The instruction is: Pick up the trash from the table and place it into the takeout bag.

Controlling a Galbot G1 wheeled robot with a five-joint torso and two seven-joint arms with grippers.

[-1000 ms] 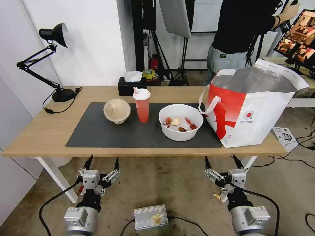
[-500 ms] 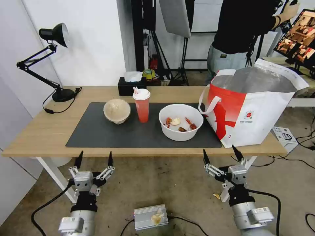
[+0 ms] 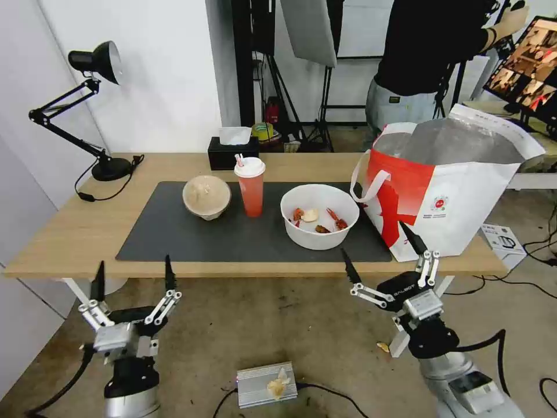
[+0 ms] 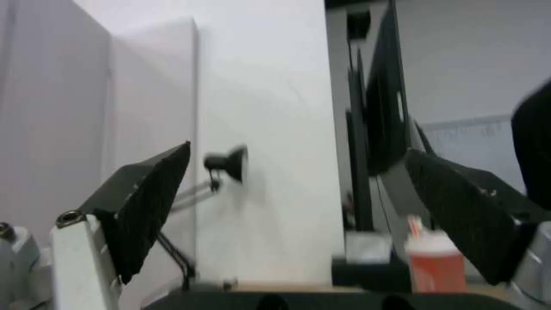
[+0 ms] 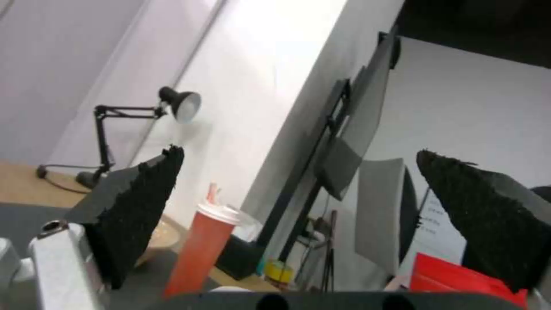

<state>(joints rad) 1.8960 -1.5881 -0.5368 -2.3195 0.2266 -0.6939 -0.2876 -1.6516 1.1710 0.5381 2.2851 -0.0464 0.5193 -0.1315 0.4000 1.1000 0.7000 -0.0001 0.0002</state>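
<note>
On the table (image 3: 69, 238), a dark mat (image 3: 232, 238) carries the trash in a row: a beige bowl (image 3: 206, 197) to the left, a red cup (image 3: 250, 187) with white lid and straw beside it, and a wide white bowl (image 3: 319, 216) holding reddish scraps to the right. None of the three touches another. At the table's right end stands the bag (image 3: 447, 191), upright and open at the top, its foil lining showing and a white strap hanging just beside the white bowl's rim. Behind the cup sits a black tissue box (image 3: 232, 152), and a black desk lamp (image 3: 87, 104) stands at the far left corner. Below the table's near edge, the left gripper (image 3: 132, 273) hangs over the floor with its fingers spread wide and pointing up, holding nothing, well short of the beige bowl. On the right, the right gripper (image 3: 380, 247) is tilted toward the table, its fingers also spread wide and empty; in the head view one fingertip overlaps the bag's lower front and the other reaches the table's edge near the white bowl. From the left wrist, the cup (image 4: 434, 266) and lamp (image 4: 227, 161) show between the parted fingers; from the right wrist, the cup (image 5: 202, 247) stands between them, with the bag's red edge (image 5: 459, 280) off to one side.
</note>
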